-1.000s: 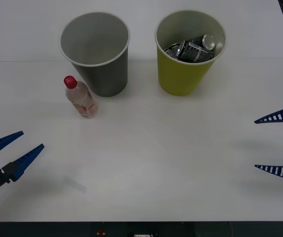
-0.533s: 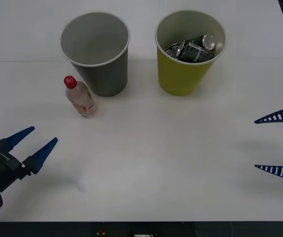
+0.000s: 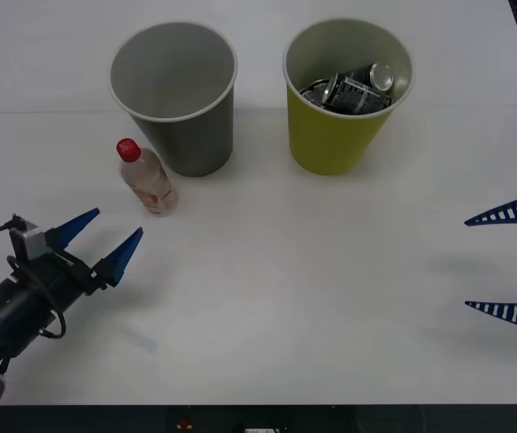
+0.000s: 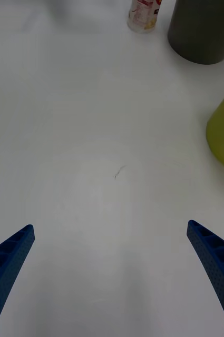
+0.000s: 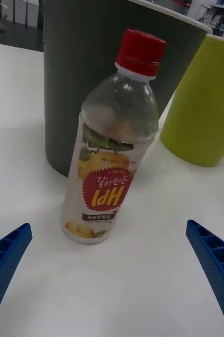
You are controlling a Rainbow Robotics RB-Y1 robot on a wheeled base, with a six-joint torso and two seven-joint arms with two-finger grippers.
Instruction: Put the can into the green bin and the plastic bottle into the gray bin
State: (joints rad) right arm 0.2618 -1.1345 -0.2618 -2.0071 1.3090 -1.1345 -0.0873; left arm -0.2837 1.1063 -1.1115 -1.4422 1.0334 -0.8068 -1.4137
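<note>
plastic bottle (image 3: pixel 147 177) stands upright on the table (image 3: pixel 312 271) just beside the gray bin (image 3: pixel 175 95); left pincer (image 3: pixel 109 238) wide near it; can (image 3: pixel 353 88) inside the green bin (image 3: pixel 344 99); right pincer (image 3: pixel 507 263) wide, well apart.

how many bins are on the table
2: the gray bin stands at the back left behind the plastic bottle; the green bin at the back right holds the can.

Right end effector (image 3: pixel 509 265) body cut off at frame edge; can (image 3: pixel 353 89) partly hidden inside green bin (image 3: pixel 339 135).
</note>
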